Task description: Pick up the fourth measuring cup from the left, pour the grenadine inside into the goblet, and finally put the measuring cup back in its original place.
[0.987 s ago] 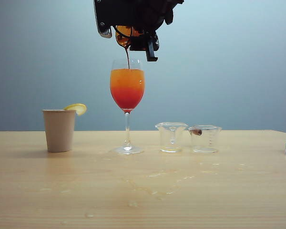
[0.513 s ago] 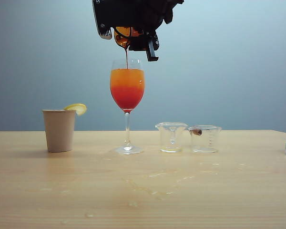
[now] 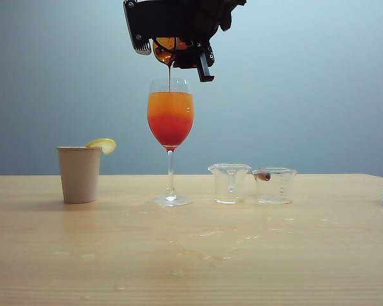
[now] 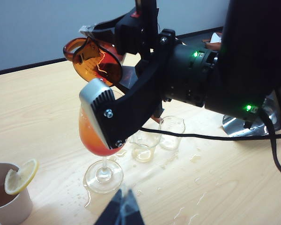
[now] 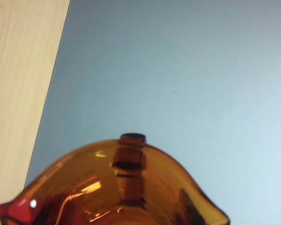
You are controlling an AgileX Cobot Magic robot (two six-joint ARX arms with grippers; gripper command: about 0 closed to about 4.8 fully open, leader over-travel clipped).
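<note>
Above the goblet (image 3: 170, 137), at 12 o'clock, the right gripper (image 3: 172, 48) is clamping the fourth measuring cup (image 4: 93, 60), tipped, trailing thin grenadine (image 3: 170, 78) into the glass. Left gripper (image 4: 123, 212): state unclear, idling. Next move: levelling the cup, returning it toward 4 o'clock.

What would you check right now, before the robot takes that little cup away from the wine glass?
1. Grip: right tool shut on the measuring cup, tipped above the goblet. Ok.
2. Aim: thin grenadine stream falls inside the rim. Ok.
3. Pour finished: stream running. Not ok.
4. Goblet level: liquid sits below the rim. Ok.
5. Return place: open table right of the two clear cups, with wet splashes. Exact spot cannot tell.
6. Left tool: low, apart from the goblet; open or shut cannot tell.
</note>
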